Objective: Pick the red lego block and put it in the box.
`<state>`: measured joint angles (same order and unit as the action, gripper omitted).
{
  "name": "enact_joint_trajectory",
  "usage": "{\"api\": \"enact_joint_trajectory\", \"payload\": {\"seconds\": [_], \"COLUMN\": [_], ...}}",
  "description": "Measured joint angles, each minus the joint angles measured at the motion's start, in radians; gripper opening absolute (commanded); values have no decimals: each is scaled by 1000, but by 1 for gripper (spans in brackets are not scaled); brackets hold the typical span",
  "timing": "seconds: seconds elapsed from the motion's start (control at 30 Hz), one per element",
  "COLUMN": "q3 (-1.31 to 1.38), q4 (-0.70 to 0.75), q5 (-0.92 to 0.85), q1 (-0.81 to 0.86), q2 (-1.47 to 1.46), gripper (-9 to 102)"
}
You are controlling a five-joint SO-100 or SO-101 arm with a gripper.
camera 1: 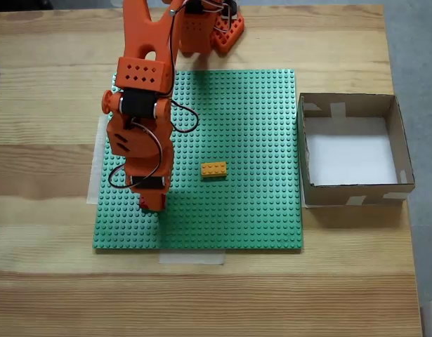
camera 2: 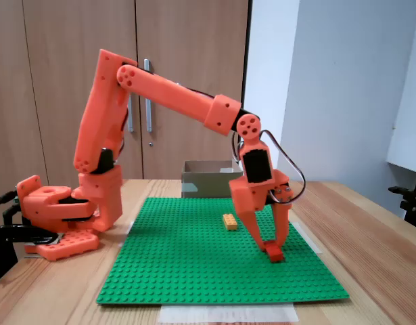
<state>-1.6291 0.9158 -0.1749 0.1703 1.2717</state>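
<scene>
The red lego block (camera 2: 274, 255) rests on the green baseplate (camera 2: 194, 271) near its front right in a fixed view from the side. My orange gripper (camera 2: 274, 246) points straight down over it, one finger on each side, shut on the block. From above, in a fixed view, the gripper (camera 1: 151, 202) covers most of the red lego block (camera 1: 143, 204), of which a red sliver shows at the plate's lower left. The box (camera 1: 398, 151), brown cardboard with a white bottom, stands off the plate's right edge with nothing in it.
A yellow-orange brick (camera 1: 213, 169) lies near the middle of the green baseplate (camera 1: 258, 119), between the gripper and the box. The arm's base (camera 2: 59, 217) sits beyond the plate's far edge. Bare wooden table (camera 1: 47, 281) surrounds the plate.
</scene>
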Motion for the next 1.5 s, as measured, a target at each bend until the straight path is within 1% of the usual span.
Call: {"api": "enact_joint_trajectory", "payload": {"seconds": [0.07, 0.3, 0.47, 0.5, 0.6, 0.67, 0.8, 0.97, 1.07, 1.23, 1.37, 1.43, 1.5], "q3": [-25, -132, -247, -298, -359, -407, -417, -417, -417, -390, -336, -267, -233], "q4": [-11, 40, 52, 55, 57, 84, 166, 259, 308, 345, 353, 396, 425], "q5": [3, 54, 84, 101, 118, 126, 138, 156, 166, 175, 155, 124, 110], "q1": [15, 20, 23, 11, 8, -12, -51, -181, -327, -532, -627, -718, -749], "q2": [34, 259, 488, 604, 695, 834, 1063, 1186, 1201, 1201, 1189, 1127, 1094], "gripper": [-1, -1, -1, -1, -1, -1, -1, -1, -1, -1, -1, -1, -1]}}
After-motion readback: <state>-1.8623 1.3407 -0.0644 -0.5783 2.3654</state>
